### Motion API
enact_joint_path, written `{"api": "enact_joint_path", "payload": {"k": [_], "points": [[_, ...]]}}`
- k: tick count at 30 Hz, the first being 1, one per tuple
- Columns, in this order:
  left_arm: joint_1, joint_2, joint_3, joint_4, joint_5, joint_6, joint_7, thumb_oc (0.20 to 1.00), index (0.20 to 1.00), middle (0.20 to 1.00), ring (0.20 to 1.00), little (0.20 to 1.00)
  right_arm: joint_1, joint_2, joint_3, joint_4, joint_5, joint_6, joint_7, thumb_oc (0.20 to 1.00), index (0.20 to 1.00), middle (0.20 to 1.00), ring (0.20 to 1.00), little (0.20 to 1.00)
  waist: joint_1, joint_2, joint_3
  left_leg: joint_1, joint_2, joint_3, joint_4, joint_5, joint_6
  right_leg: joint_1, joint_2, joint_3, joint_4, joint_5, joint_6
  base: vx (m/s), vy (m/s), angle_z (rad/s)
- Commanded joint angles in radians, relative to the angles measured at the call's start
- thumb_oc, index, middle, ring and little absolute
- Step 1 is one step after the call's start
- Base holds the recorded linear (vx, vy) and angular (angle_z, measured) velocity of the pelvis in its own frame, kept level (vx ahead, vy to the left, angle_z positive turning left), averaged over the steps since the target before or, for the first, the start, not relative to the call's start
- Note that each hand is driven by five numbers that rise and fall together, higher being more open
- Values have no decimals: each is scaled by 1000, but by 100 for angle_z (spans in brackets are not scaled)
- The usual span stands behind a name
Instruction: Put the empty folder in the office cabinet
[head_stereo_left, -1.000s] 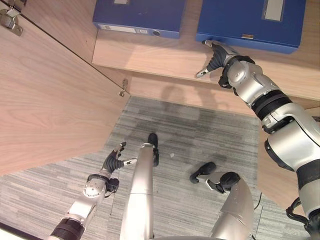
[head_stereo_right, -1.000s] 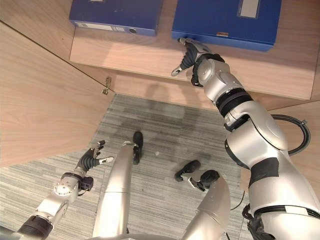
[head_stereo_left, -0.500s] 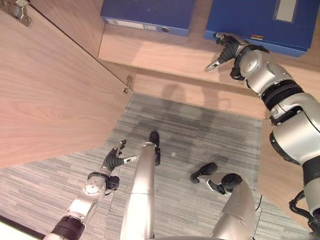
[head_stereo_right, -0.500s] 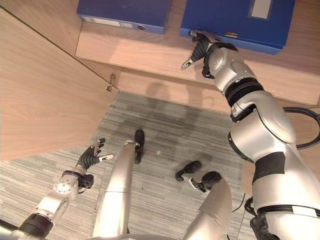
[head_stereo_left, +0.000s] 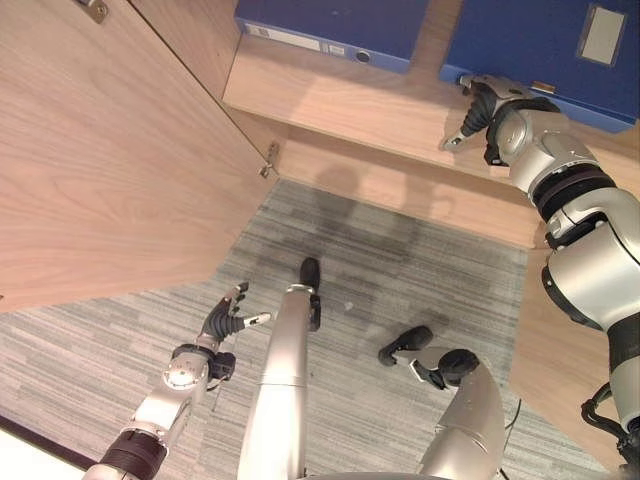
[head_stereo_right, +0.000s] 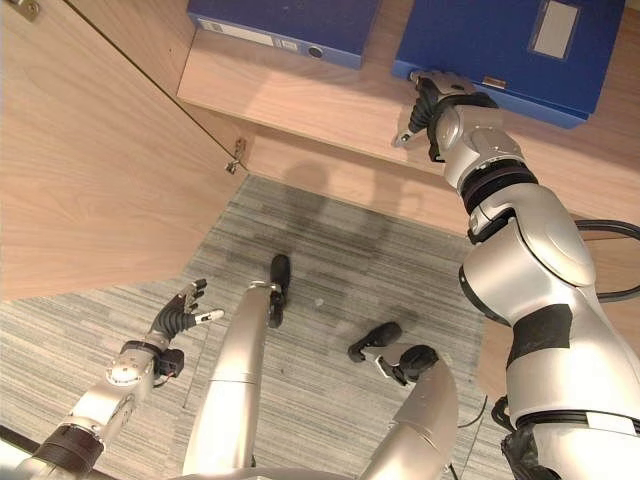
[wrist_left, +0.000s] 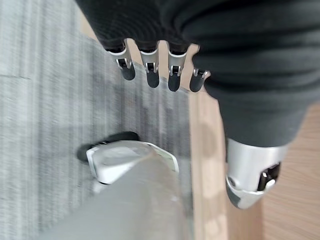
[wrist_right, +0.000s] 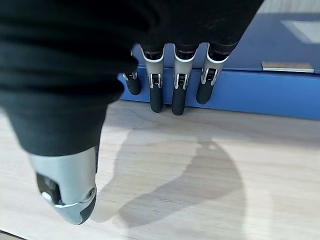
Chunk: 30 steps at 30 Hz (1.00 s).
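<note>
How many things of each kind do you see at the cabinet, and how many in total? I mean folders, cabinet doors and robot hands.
Folders: 2, both blue, a left folder and a right folder, lying on the shelf
Cabinet doors: 2, the open left and right doors
Hands: 2, the left hand and the right hand
Total: 6

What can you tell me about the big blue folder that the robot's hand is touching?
The blue folder lies flat on the cabinet's wooden shelf, next to a second blue folder. It looks like stiff board, with a pale label pocket on top and a small metal clip at its near edge. The right hand has straight fingers against that edge, thumb apart, pushing rather than gripping.
</note>
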Motion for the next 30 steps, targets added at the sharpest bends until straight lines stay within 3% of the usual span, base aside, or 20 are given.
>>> {"api": "enact_joint_path", "payload": {"k": [1,15,22,30], "points": [[-25,15,-1,-15,9,-18,12,1000,1000,1000,1000,1000,13,-29,-32,110,-69,87,-14,1000,1000,1000,1000,1000,14,0,41,44,0,15,-4,-82,14,0,6,105,-165,130,126,-4,18,-3],[-30,-23,3,117,0,-22,23,1000,1000,1000,1000,1000,114,143,-115,41,-86,82,-49,1000,1000,1000,1000,1000,-23,1,28,210,-8,34,-129,-50,14,160,30,68,-279,182,152,-3,1,-5],[-30,-35,-7,162,2,-24,15,1000,1000,1000,1000,1000,161,187,-127,52,-123,82,-57,1000,1000,1000,1000,1000,-32,1,22,281,-10,38,-174,-38,11,222,42,59,-323,205,163,0,0,0],[-39,-51,-12,210,16,-5,-1,1000,1000,1000,1000,1000,218,216,-140,65,-140,79,0,1000,1000,1000,1000,1000,-34,-17,11,393,-8,41,-214,-36,8,332,63,42,-370,226,177,0,0,0]]}}
